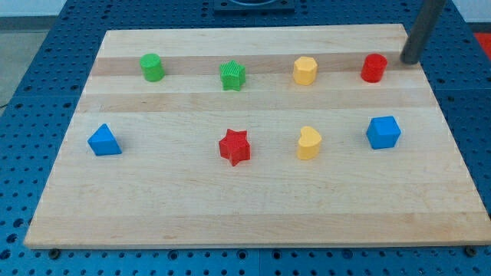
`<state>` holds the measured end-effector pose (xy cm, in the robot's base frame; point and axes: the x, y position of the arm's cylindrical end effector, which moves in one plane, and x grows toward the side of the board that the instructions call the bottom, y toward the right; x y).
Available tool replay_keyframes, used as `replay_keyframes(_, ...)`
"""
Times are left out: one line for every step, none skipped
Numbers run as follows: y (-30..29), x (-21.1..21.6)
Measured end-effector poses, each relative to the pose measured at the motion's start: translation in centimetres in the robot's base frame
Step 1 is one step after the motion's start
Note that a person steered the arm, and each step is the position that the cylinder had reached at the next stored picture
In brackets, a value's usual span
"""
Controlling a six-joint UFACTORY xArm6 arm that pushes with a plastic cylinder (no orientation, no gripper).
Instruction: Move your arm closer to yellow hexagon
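The yellow hexagon (304, 70) stands in the upper row of the wooden board, right of centre. My tip (410, 60) is at the view's top right, at the board's right edge, well to the right of the yellow hexagon. The red cylinder (374, 67) stands between my tip and the yellow hexagon, just left of the tip and apart from it.
A green cylinder (152, 67) and a green star (232, 76) stand left in the upper row. The lower row holds a blue triangle (103, 140), a red star (235, 147), a yellow heart (308, 143) and a blue cube (383, 132). The board (253, 215) lies on a blue pegboard.
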<state>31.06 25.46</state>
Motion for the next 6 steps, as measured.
replay_keyframes(-4.7,2.0)
replay_keyframes(-6.0,5.1)
replay_keyframes(-6.0,7.3)
replay_keyframes(-12.7,8.6)
replay_keyframes(-19.4,8.7)
replay_keyframes(-22.0,7.3)
